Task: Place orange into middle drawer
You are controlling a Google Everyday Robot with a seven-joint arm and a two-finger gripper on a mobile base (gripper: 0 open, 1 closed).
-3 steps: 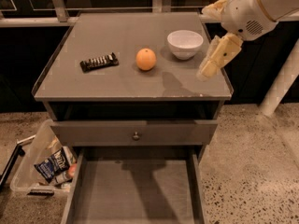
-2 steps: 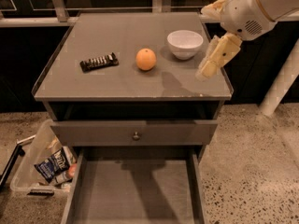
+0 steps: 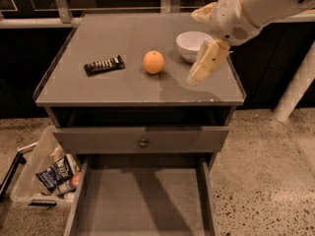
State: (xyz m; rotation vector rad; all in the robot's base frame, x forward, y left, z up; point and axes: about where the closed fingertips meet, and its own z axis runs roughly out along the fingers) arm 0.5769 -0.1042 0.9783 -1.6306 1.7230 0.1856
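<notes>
**Stage shown: approach, ahead of the grasp.** The orange (image 3: 154, 62) is seen resting on the counter (image 3: 118, 90), near its middle, with the dark rectangular bar (image 3: 103, 65) well to one side and the white bowl (image 3: 188, 44) close on the other. The fruit is touched by neither object, so free space is left around it for a grasp from above or from the side.

The gripper (image 3: 193, 48) is held above the counter's bowl end, in front of the bowl and apart from the orange. The fingers (image 3: 209, 60) are seen spread, with nothing between them. This posture is judged to suit a reach towards the fruit rather than a carry.

The middle drawer (image 3: 142, 205) is shown pulled out below the counter. Its flat grey floor is exposed, so the orange can be lowered straight in once lifted. Above it, the drawer front panel (image 3: 98, 139) with its small round knob (image 3: 143, 143) is seen nearly closed and is not the target.

A clear plastic bin (image 3: 29, 181) holding packets is seen on the floor beside the cabinet.

No part of the task is judged complete. The bowl's nearness to the fingers is noted as the main collision risk during the reach.
</notes>
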